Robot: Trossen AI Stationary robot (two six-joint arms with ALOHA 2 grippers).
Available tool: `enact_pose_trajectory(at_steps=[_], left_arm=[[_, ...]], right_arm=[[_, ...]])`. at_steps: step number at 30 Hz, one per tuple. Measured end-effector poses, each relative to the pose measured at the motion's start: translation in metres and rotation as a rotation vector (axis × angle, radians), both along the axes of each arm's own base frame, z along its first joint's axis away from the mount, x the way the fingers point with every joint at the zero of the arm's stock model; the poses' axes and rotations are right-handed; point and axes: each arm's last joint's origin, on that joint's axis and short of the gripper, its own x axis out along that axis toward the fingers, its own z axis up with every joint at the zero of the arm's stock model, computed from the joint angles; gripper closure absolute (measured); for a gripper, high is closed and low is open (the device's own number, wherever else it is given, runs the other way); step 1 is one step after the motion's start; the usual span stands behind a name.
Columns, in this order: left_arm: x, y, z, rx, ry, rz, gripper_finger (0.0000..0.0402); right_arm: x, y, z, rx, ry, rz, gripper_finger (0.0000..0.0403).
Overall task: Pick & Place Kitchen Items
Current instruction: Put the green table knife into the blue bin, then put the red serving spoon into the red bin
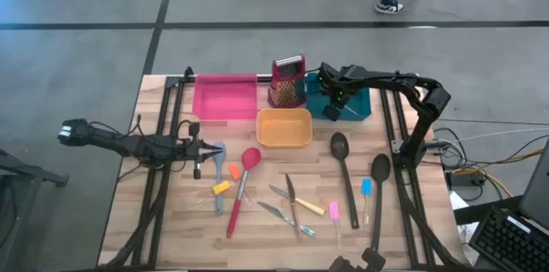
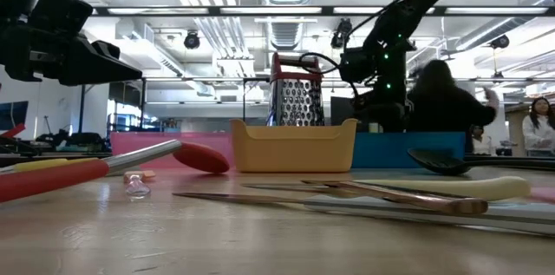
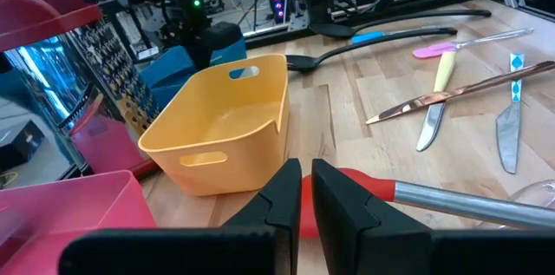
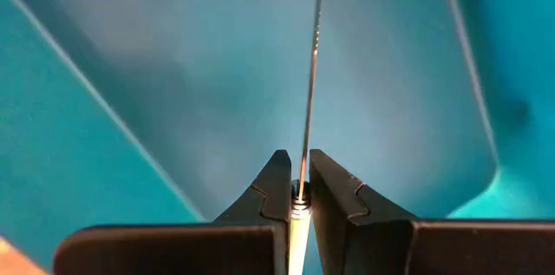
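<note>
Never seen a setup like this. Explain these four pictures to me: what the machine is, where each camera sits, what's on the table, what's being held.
Two dark robot arms work at a wooden table. One camera looks down from above, one sits at tabletop level, and one rides on each wrist. Loose utensils lie about, such as a red spatula and a black slotted spoon, behind them a pink tray, an orange tray and a red box grater. The right gripper pinches a slim knife over the teal tray. The left gripper is shut near the spatula.
</note>
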Motion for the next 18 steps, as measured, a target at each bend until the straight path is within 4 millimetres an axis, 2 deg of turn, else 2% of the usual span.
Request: enact_pose_trajectory(at_steps=[10,18], left_arm=[[0.000,0.000,0.000,0.000,0.000,0.000,0.0367],[0.000,0.000,0.000,0.000,0.000,0.000,0.0367]], right_arm=[[0.000,0.000,-0.006,-0.015,-0.017,0.003,0.0292],[0.002,-0.001,0.018,-0.026,-0.034,-0.012,0.0236]])
